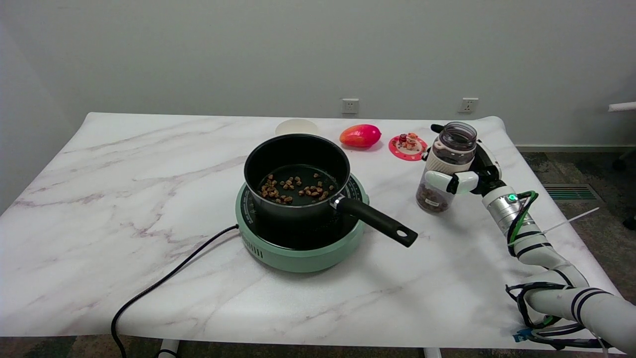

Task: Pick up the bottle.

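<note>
Black pot (297, 171) — mint-green cooker (298, 251) — white-veined marble table (124, 199)

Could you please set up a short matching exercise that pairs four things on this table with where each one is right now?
Things:
1. bottle
2. pot
3. red fruit
4. black cable

Places:
A. on the green cooker
B. near the table's far edge, behind the pot
C. in the right hand
D. trailing off the table's near edge

Pairs: 1-C, 2-A, 3-B, 4-D
</note>
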Robot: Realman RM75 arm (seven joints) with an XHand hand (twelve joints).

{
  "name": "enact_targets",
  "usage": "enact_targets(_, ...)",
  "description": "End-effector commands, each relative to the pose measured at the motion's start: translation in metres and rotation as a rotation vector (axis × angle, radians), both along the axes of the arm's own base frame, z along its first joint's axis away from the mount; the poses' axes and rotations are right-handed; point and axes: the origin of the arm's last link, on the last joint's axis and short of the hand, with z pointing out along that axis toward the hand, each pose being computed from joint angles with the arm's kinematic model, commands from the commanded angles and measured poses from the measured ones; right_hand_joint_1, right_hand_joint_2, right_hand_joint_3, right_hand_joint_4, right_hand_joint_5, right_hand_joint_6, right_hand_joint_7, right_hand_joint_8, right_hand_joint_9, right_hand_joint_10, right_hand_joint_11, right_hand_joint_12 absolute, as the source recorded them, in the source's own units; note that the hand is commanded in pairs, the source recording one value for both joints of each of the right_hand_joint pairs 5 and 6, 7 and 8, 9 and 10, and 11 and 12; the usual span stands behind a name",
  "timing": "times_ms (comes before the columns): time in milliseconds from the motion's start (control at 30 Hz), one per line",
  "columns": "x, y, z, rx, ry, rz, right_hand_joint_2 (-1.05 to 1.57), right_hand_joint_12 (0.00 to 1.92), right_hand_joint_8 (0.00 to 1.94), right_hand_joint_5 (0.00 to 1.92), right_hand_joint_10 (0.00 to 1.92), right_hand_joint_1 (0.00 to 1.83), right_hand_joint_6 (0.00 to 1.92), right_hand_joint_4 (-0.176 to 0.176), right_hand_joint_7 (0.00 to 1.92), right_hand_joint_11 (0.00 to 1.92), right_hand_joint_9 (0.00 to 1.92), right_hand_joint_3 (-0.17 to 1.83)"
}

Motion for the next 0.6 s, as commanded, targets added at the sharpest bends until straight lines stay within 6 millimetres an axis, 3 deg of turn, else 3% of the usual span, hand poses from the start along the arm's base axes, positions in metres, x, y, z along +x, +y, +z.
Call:
enact_targets(33,0.001,0.002,0.007,-0.014,0.012,0.001,0.26,1.02,1.58,0.56,1.25,1.62,0.56,0.000,1.58,1.02,1.25,1.09)
enact_targets(267,0.001,0.004,0.010,-0.022,0.014,-0.003,0.48,1.15,1.87,0.64,1.42,1.64,0.64,0.000,1.87,1.15,1.42,0.92)
enact_targets(333,0.000,0.004,0.011,-0.024,0.008,-0.004,0.45,1.16,1.89,1.05,1.43,1.66,1.05,0.000,1.89,1.16,1.43,1.08)
enact_targets(433,0.000,0.005,0.014,-0.038,0.012,-0.008,0.54,1.23,1.89,1.53,1.45,1.65,1.53,0.000,1.89,1.23,1.45,1.01)
enact_targets(600,0.011,-0.002,0.013,-0.025,0.006,0.030,0.77,1.26,1.91,1.92,1.44,1.61,1.92,0.000,1.91,1.26,1.44,0.71)
